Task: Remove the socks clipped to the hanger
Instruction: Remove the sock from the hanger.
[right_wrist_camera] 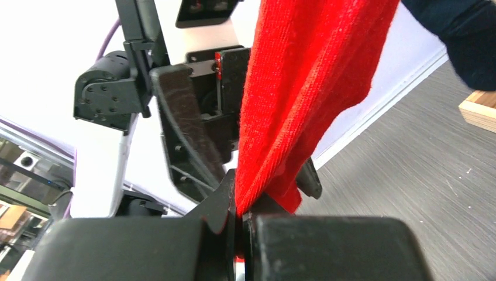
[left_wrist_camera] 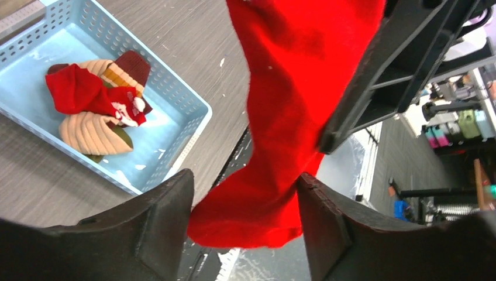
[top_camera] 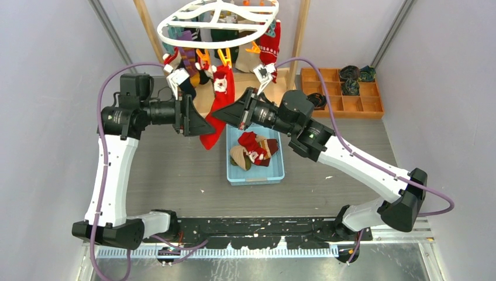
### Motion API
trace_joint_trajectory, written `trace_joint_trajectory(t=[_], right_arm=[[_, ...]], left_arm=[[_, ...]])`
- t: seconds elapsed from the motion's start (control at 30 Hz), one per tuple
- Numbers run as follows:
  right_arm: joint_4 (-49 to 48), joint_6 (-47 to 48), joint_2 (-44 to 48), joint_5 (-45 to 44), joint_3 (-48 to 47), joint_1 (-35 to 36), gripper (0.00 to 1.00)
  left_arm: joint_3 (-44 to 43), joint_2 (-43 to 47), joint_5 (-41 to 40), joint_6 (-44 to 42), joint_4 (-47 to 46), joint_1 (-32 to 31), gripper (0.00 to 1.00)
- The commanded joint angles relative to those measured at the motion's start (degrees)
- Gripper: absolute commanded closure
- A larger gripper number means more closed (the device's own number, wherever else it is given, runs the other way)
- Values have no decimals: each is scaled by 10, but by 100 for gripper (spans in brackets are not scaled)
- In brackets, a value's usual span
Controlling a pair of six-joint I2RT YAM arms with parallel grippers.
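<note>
The white oval hanger [top_camera: 219,20] hangs at the back with several socks [top_camera: 187,55] clipped under it. A long red sock with a white figure [top_camera: 221,88] hangs from it, down between both grippers. My right gripper [top_camera: 217,114] is shut on this red sock [right_wrist_camera: 304,88]; its jaws [right_wrist_camera: 240,202] pinch the cloth low down. My left gripper [top_camera: 209,124] is open, and the sock's toe [left_wrist_camera: 257,216] hangs loose between its spread fingers [left_wrist_camera: 244,181]. A navy sock [right_wrist_camera: 462,41] shows at the upper right of the right wrist view.
A light blue basket [top_camera: 234,170] below the grippers holds red, beige and maroon socks [top_camera: 254,149]; it also shows in the left wrist view [left_wrist_camera: 181,88]. A wooden compartment tray [top_camera: 342,105] with rolled socks stands at the back right. Wooden rack posts [top_camera: 301,35] flank the hanger.
</note>
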State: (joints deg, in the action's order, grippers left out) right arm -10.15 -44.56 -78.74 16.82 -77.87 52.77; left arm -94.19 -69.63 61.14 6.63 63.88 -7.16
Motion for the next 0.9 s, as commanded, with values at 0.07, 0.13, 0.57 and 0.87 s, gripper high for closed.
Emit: trace_joint_trajectory(t=[0.07, 0.13, 0.57, 0.87], right_arm=[[-47, -51, 11, 34, -5, -11, 86], [-45, -58, 10, 25, -4, -16, 76], [172, 134, -22, -154, -191, -23, 22], [251, 175, -146, -160, -380, -23, 22]], left_arm=[[13, 4, 21, 20, -58, -9, 63], [21, 11, 13, 28, -68, -10, 82], [92, 70, -93, 37, -109, -52, 100], [113, 103, -130, 32, -114, -64, 100]])
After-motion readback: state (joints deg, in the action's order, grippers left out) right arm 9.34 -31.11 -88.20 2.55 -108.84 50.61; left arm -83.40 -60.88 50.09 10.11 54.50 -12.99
